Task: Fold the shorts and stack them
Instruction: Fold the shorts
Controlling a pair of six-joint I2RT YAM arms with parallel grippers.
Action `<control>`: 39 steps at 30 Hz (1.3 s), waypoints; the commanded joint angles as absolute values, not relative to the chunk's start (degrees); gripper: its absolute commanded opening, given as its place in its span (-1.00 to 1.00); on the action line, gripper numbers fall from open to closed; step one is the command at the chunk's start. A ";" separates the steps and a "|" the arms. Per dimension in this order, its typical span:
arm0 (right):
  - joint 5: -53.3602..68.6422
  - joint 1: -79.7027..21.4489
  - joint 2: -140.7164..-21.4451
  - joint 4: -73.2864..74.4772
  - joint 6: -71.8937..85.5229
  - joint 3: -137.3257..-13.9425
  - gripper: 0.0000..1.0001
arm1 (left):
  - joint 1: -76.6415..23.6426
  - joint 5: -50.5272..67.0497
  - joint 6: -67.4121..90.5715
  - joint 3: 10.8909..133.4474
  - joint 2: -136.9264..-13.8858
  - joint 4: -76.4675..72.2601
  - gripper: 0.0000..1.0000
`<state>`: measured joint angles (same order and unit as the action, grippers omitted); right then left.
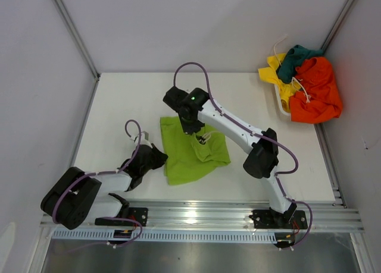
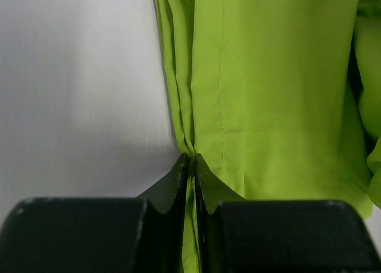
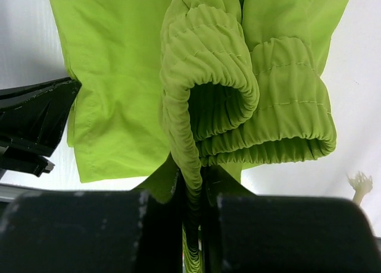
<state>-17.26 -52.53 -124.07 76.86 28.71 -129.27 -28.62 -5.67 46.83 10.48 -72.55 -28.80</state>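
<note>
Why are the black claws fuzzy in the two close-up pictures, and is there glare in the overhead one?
Left wrist view: the left gripper sits too near the lens and blurs, while the green shorts show sharp stitching. Right wrist view: same for the right gripper, waistband ribbing crisp. Top view: even light, soft shadows on the table, faint shine on the metal rail.

White table (image 1: 119,100), pale grey walls (image 1: 208,23)

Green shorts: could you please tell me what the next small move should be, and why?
Probably ease both arms slightly apart to draw the cloth taut. The left gripper is shut on a side edge of the green shorts and the right gripper on the waistband. The cloth between them lies mostly flat, seemingly smooth enough to fold neatly.
</note>
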 commanded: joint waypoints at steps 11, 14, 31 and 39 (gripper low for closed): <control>-17.93 -49.05 -118.22 83.49 25.84 -135.17 -1.00 | -29.00 -7.91 44.21 10.55 -68.65 -24.00 -0.79; -17.76 -48.17 -116.55 83.93 25.23 -135.26 -1.00 | -28.92 -8.17 44.12 10.63 -68.03 -23.38 -0.79; -13.36 -50.89 -116.98 81.65 25.66 -133.60 -0.97 | -28.92 -8.79 43.86 10.81 -66.71 -21.97 -0.79; -12.21 -52.73 -122.33 75.76 27.16 -129.55 -0.98 | -28.92 -8.79 43.86 10.02 -65.04 -21.18 -0.79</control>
<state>-12.88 -51.66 -119.96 77.32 26.00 -130.04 -28.64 -7.84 44.93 10.44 -66.54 -21.08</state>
